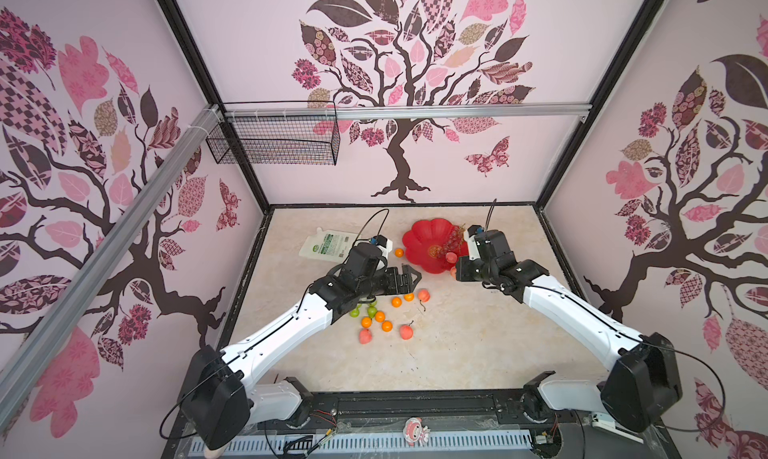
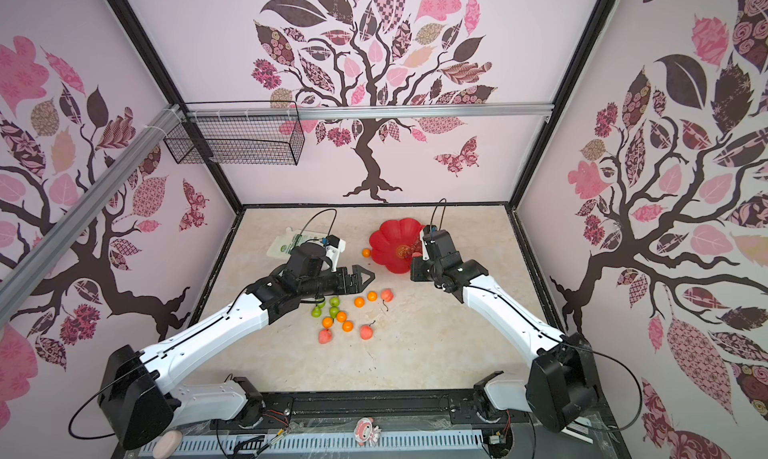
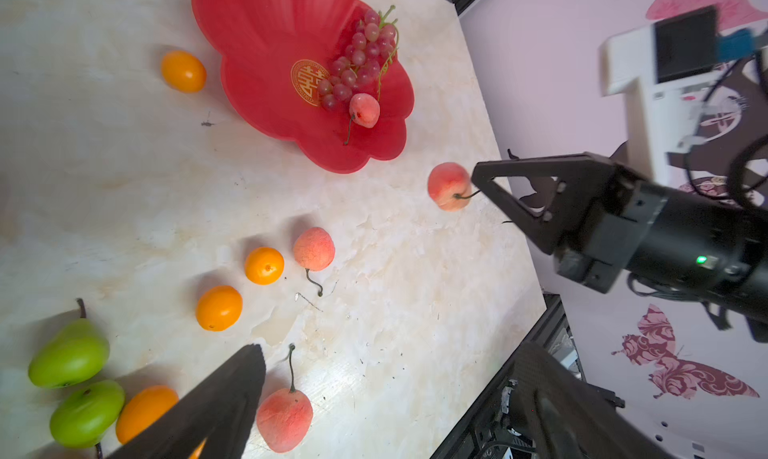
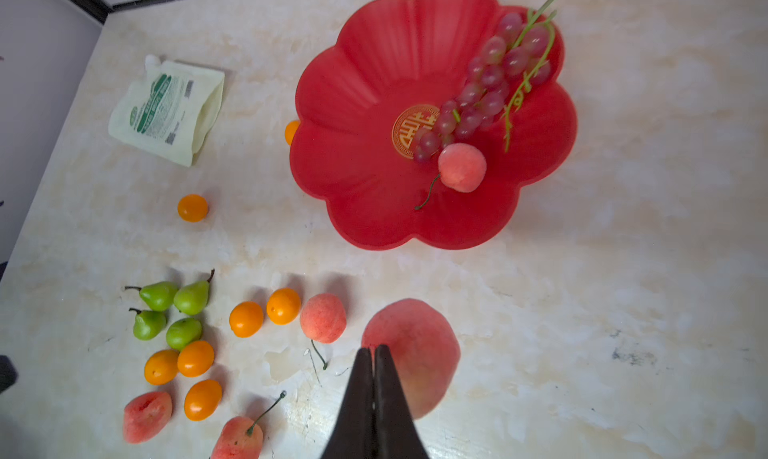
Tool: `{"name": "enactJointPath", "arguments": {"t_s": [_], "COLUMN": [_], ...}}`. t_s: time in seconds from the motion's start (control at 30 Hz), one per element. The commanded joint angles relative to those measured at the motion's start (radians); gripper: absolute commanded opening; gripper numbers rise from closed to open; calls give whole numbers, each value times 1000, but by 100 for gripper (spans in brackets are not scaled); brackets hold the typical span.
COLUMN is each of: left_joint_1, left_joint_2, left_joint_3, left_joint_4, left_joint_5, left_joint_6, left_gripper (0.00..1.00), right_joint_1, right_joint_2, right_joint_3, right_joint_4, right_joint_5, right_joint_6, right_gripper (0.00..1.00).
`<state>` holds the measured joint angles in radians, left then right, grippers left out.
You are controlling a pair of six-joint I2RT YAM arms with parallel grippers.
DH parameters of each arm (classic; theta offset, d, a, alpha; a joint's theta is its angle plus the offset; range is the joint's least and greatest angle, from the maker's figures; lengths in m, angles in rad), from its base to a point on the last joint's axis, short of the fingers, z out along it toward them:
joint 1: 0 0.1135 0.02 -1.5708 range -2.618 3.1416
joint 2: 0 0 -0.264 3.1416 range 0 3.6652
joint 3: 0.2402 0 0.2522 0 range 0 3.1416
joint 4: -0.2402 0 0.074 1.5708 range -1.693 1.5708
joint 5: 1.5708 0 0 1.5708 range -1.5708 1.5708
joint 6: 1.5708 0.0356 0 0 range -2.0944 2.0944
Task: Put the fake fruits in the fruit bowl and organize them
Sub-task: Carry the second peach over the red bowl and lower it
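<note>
The red fruit bowl [image 1: 419, 245] [image 4: 365, 83] sits at the back of the table and holds the grape bunch [image 4: 486, 95] and one peach [image 4: 462, 167]. My right gripper [image 4: 372, 349] [image 3: 478, 178] is shut on the thin stem of another peach [image 3: 446, 185] [image 4: 424, 332], which hangs above the table just in front of the bowl's near rim. My left gripper [image 3: 390, 394] [image 1: 409, 276] hovers open and empty over the loose fruit. On the table lie several oranges [image 4: 246, 319], several green pears [image 4: 166, 307] and three peaches [image 4: 323, 317].
A white pouch with a green label [image 1: 328, 245] lies left of the bowl, with a single orange [image 1: 399, 252] between them. A black wire basket [image 1: 274, 141] hangs on the back wall. The black table frame [image 3: 536, 324] runs well away from my left gripper.
</note>
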<state>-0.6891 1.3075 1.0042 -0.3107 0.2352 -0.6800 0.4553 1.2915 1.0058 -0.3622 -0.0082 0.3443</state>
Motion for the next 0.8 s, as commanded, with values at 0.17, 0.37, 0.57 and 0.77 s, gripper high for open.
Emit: {"name": "enactJointPath", "arguments": {"t_s": [0.17, 0.37, 0.57, 0.77], "left_joint_1": [-1, 9, 33, 51], "left_joint_2": [112, 218, 320, 448], "left_joint_3": [112, 193, 267, 378], "left_joint_4": [77, 100, 143, 148], "left_joint_5": [-2, 11, 37, 68], "left_joint_6": [4, -21, -36, -36], "left_gripper": [98, 98, 98, 98], "right_joint_1": [-4, -61, -113, -151], "right_joint_2": [-37, 56, 187, 293], "right_joint_3": [-10, 37, 117, 178], "right_joint_4": [132, 135, 114, 125], "right_joint_5": [185, 197, 118, 70], "right_joint_6": [-1, 41, 50, 68], "right_gripper": [0, 0, 0, 0]}}
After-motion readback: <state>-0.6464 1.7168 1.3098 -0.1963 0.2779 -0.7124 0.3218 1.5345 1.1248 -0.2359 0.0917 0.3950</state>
